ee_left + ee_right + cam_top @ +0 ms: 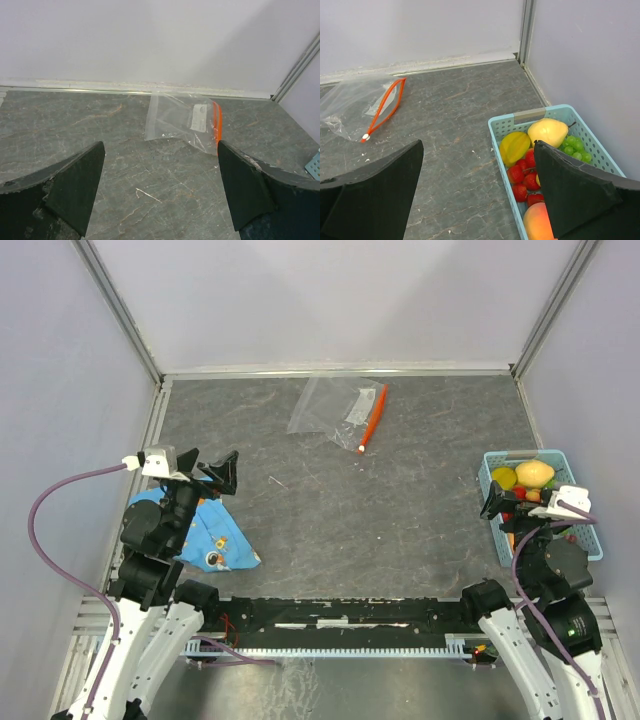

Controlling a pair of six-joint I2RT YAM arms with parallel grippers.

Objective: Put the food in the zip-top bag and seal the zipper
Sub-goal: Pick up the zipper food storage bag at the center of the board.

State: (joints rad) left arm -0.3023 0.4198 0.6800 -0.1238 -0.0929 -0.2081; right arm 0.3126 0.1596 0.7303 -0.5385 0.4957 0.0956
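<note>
Hovering with its black jaws spread wide and nothing between them, the right gripper (510, 502) hangs over the inner edge of the light-blue plastic lattice basket (520, 454). The food (521, 169) lies in that basket: small toy fruits, a yellow pear-like piece, a yellow-green one, red strawberries, green grapes and an orange-pink peach. In the right wrist view the fruit sits at about 4 o'clock, just beside the right-hand finger.

The left gripper (212, 472) is likewise wide apart and empty, above the blue patterned cloth (222, 540) at the table's (400, 530) near left.

The clear, crinkly plastic zip-top bag (328, 408) lies flat by the far wall. In the top view it is at 2 o'clock from the left gripper and 10 o'clock from the right, well apart from both. Its thin orange-red zipper (375, 412) runs from about 1 o'clock to 7 o'clock, with the small white slider tab (361, 449) at the near end. The mouth faces 3 o'clock, toward the basket, and looks slightly parted.

Judging from this, the right arm is placed for the fruit, and the left is nearer the bag to steady it.
</note>
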